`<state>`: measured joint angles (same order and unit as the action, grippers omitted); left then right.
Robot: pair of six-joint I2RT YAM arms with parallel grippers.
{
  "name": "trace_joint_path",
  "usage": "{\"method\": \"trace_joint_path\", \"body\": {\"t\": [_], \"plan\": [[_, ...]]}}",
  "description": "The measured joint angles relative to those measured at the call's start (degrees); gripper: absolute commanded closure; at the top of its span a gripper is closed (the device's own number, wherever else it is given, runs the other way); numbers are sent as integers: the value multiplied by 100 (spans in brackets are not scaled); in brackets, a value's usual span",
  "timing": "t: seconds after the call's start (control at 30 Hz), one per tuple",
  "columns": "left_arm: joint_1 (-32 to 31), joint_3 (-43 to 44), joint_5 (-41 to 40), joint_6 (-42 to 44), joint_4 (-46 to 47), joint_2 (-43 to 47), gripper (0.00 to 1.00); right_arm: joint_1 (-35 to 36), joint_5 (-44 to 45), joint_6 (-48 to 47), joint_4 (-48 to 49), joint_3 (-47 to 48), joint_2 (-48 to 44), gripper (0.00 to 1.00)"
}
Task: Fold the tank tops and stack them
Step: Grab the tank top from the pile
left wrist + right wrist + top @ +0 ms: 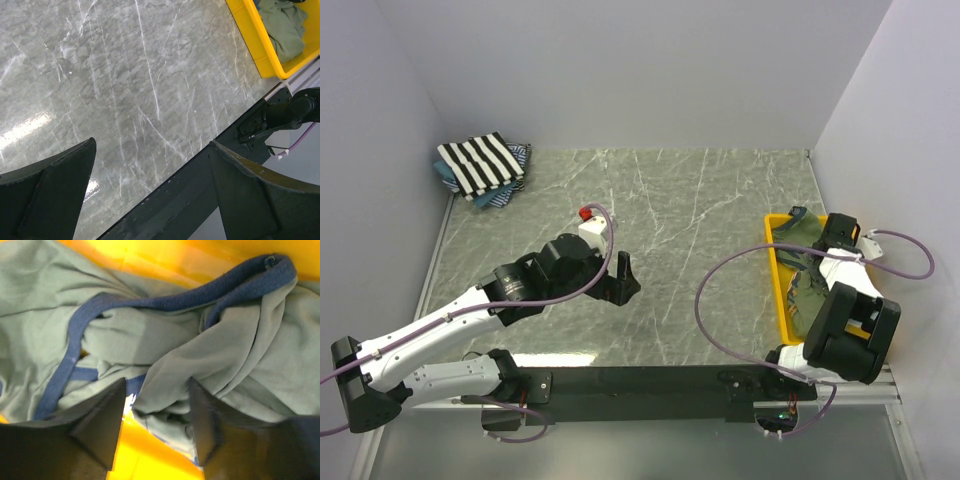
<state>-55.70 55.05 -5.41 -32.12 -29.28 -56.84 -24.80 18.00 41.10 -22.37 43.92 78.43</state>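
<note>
Partly done: a folded striped tank top point(480, 165) sits on top of blue patterned tank tops point(512, 192) as a stack in the far left corner of the table point(700, 220). How many lie under it I can't count. What's left, by my read: the olive green tank top point(225, 335), unfolded and bunched up in the yellow tray point(777, 270) at the table's right edge. It has to come out, get spread, folded and put on the stack. The green top is crumpled, so no clear neck or hem end. The heap's long axis follows the tray, near to far in the top view. The navy trim point(165, 302) loops across the wrist view, one end up toward the tray wall. The striped piece is a near-square fold, turned a bit askew to the table edges. The right claw point(156, 392) is down in the tray with fingers spread, a ridge of green cloth between them, not pinched. The left claw point(152, 145) is spread wide and holds nothing, hanging over bare table left of centre, well apart from both the stack and the tray.
</note>
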Motion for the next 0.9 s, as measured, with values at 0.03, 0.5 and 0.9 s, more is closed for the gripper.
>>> {"method": "trace_joint_path", "body": {"t": [0.03, 0.5, 0.9], "plan": [[0, 0, 0, 0, -17, 0, 1, 0, 17, -4, 39, 0, 46, 54], [46, 310, -28, 2, -42, -409, 1, 28, 168, -258, -258, 426, -452, 100], [717, 638, -282, -68, -59, -120, 1, 1908, 203, -822, -1117, 4024, -1880, 100]]}}
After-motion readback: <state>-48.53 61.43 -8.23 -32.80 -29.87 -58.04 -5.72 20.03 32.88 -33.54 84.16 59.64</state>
